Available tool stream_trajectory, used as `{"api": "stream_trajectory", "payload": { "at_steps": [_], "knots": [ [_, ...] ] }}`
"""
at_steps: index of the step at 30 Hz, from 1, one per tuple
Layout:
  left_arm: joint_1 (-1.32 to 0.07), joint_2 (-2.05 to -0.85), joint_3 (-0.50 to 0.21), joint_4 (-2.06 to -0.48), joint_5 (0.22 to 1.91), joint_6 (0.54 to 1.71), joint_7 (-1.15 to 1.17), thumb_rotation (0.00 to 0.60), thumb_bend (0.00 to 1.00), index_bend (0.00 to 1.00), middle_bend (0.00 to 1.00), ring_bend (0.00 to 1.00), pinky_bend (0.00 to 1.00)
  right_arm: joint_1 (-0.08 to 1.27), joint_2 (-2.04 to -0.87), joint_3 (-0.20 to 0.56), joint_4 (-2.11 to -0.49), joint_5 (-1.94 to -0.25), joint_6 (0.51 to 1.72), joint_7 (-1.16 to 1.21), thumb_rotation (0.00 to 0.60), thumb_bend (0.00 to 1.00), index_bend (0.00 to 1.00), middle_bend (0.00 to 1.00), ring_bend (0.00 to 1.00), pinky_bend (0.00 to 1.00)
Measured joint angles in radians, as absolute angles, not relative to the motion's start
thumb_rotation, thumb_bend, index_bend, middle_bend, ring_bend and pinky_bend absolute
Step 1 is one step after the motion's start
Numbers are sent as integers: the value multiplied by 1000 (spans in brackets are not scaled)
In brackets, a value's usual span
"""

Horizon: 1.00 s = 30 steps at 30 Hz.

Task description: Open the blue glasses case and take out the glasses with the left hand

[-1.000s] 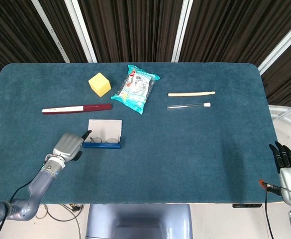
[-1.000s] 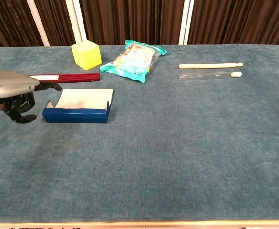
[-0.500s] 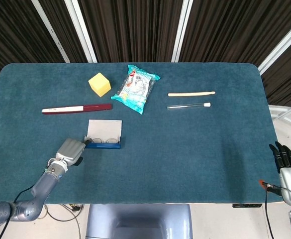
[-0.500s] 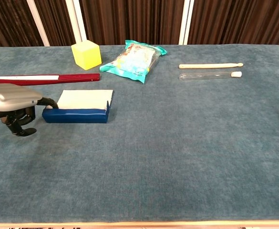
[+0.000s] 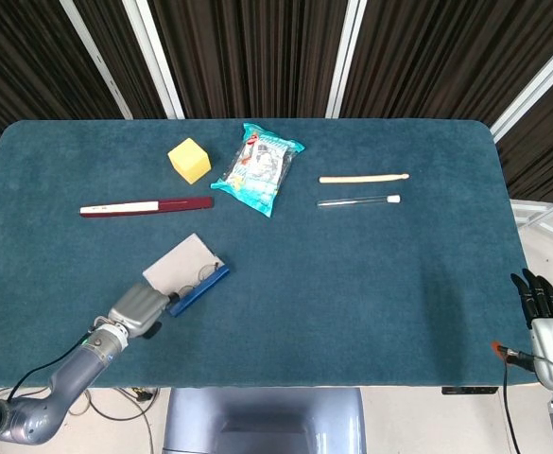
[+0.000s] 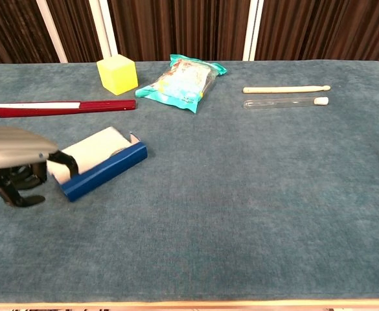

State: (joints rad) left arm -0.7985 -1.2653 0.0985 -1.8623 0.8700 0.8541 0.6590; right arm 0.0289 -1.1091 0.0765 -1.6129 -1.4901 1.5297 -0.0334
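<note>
**Case Dragged Askew, Glasses Still Inside**

Swung out of square within the last second: blue glasses case [image 5: 198,288], earlier parallel to the table's near edge, now angled with its left end pulled toward the front-left of the teal table [image 5: 371,284]. Lid open, pale lining up, glasses [image 5: 193,277] still lying in the tray. Left hand [image 5: 141,308] drawn back and low, one dark fingertip hooked on the case's near-left corner, remaining fingers curled underneath; no grip on the frames. Right hand [image 5: 541,301] parked off the table's right edge, fingers straight and close together, holding nothing. Opening done, by the look of it; extraction not yet begun, and harder if the case slides further.
</note>
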Motion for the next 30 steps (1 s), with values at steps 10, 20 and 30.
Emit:
{"api": "stream_trajectory", "payload": {
  "at_steps": [10, 20, 30],
  "knots": [
    [-837, -1326, 91, -1926, 899, 843, 672, 600, 399, 156, 841, 737, 815, 28, -1108, 77, -1612, -1491, 1531, -29, 600, 183, 0, 0, 0, 179],
    [-843, -1339, -15, -1898, 953, 885, 558, 600, 399, 55, 847, 742, 820, 31, -1108, 77, -1612, -1487, 1523, -26, 600, 183, 0, 0, 0, 179],
    [-975, -1367, -39, -1800, 726, 832, 682, 600, 399, 45, 873, 769, 841, 32, -1106, 79, -1615, -1478, 1518, -25, 600, 183, 0, 0, 0, 179]
  ]
}}
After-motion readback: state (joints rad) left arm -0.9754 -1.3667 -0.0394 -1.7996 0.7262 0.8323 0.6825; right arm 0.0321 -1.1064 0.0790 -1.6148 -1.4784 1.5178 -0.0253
